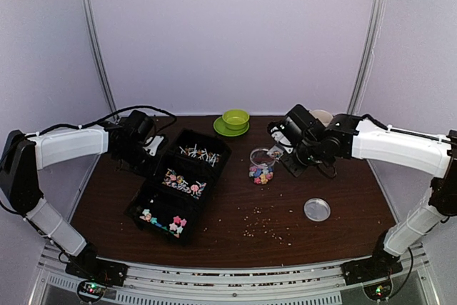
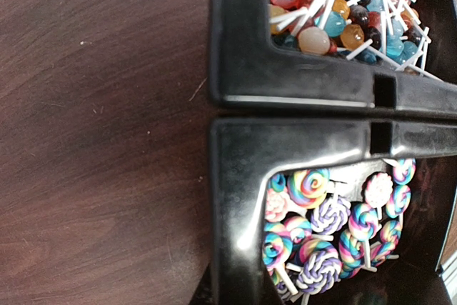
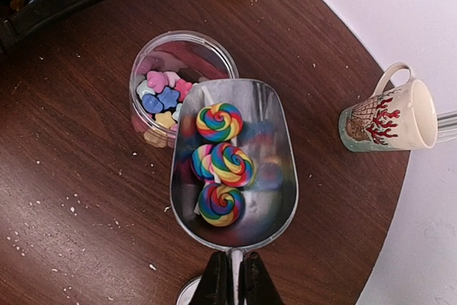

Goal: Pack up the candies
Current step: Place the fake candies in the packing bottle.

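On the brown table (image 1: 235, 208), your right gripper (image 3: 230, 268) clamps a scoop (image 3: 270, 141) of lollipops (image 3: 228, 164) tipped over the jar (image 3: 184, 34), which looks only part-filled with candies (image 3: 161, 94), so packing seems unfinished; your left gripper (image 1: 152, 148) is nearly closed.

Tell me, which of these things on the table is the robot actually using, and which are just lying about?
For the job: candies in the clear jar; scoop of swirl lollipops in the right gripper; black trays of sweets; round lid, probably the jar's.
Lying about: green bowl on its plate; mug; pale crumbs.
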{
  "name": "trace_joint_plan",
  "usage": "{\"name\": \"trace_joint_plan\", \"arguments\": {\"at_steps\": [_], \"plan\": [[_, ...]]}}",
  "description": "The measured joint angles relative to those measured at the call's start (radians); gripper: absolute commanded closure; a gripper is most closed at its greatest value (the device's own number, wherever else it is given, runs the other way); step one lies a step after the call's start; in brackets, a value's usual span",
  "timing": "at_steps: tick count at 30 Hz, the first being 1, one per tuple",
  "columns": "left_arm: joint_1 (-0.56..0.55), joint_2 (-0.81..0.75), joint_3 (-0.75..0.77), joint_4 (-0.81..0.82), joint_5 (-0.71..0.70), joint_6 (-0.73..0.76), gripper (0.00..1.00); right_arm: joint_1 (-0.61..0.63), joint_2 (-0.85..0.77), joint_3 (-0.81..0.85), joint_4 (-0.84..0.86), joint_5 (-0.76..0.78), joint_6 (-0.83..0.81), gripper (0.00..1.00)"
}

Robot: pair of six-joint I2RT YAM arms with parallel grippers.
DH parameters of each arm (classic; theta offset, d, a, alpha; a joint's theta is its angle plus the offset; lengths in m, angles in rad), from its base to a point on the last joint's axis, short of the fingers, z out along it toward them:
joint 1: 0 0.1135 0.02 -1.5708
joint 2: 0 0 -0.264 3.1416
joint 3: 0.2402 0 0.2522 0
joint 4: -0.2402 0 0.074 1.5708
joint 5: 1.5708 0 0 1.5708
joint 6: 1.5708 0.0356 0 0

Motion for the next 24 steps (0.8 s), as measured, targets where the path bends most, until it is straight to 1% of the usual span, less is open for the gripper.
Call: {"name": "trace_joint_plan", "arguments": {"at_steps": [14,24], "plan": [[0.000,0.000,0.000,0.000,0.000,0.000,1.00,0.001,0.052,0.101,-0.120,-0.014,-0.019,1.00],[0.000,0.000,0.000,0.000,0.000,0.000,1.00,0.026,0.104,0.155,-0.194,-0.006,-0.029,1.00]]}}
